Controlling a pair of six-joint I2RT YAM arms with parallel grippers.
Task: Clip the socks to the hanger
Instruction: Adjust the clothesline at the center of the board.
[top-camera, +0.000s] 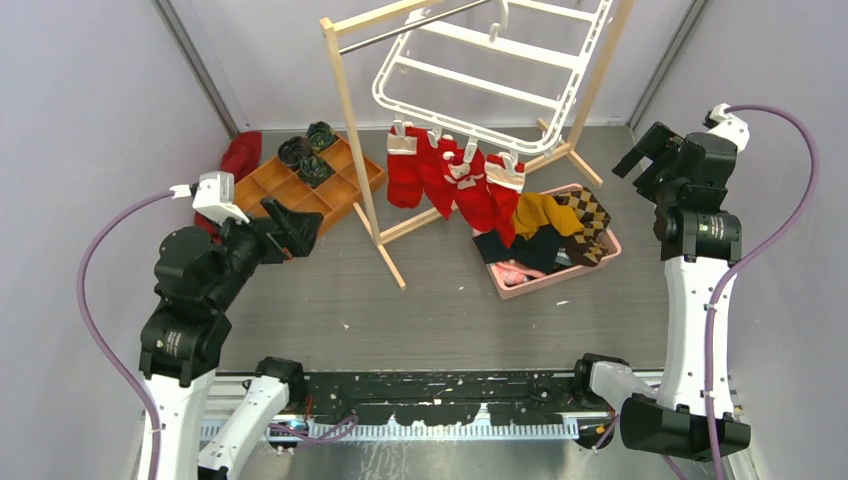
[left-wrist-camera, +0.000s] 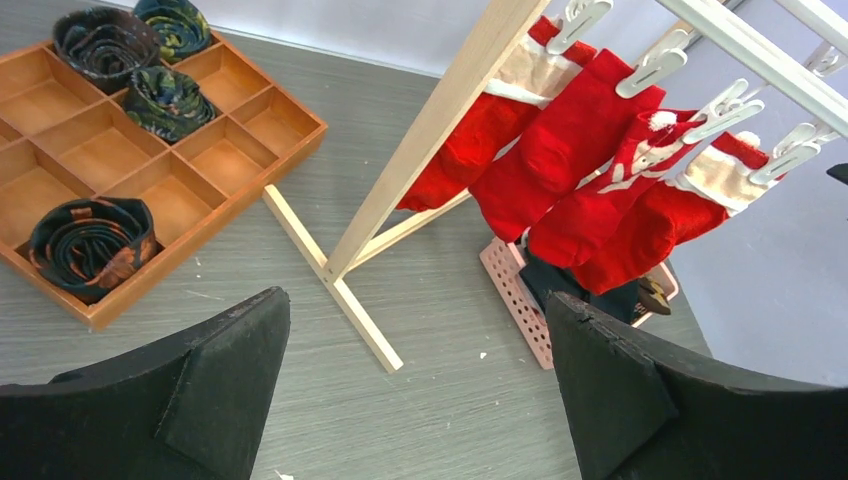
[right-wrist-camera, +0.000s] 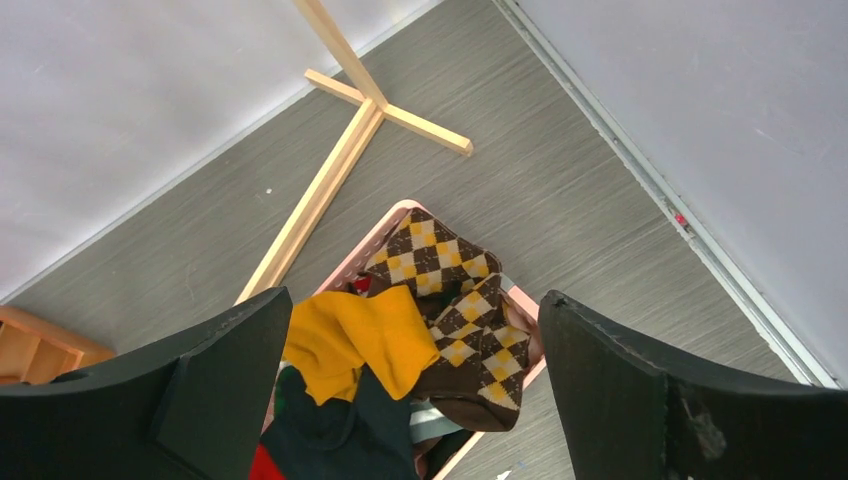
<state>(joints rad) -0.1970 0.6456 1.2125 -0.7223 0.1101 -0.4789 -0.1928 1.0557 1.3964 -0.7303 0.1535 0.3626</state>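
Socks (top-camera: 565, 222) heaped in one basket (left-wrist-camera: 515, 300); four red socks (top-camera: 455, 185) clipped to hanger (left-wrist-camera: 760, 52); left end effector (left-wrist-camera: 415, 330), right end effector (right-wrist-camera: 415, 320) gaping.

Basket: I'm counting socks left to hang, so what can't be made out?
- What lies low in the basket: top view, buried under mustard sock and argyle sock.
- Its near end: right wrist view, cut by bottom edge.
- Top of the hanger: top view, cut by top edge.

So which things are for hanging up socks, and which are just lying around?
For the job: white hanger, mustard sock, argyle socks, dark sock, pink basket, red socks already clipped.
Just lying about: wooden tray, rolled bundles, red cloth.
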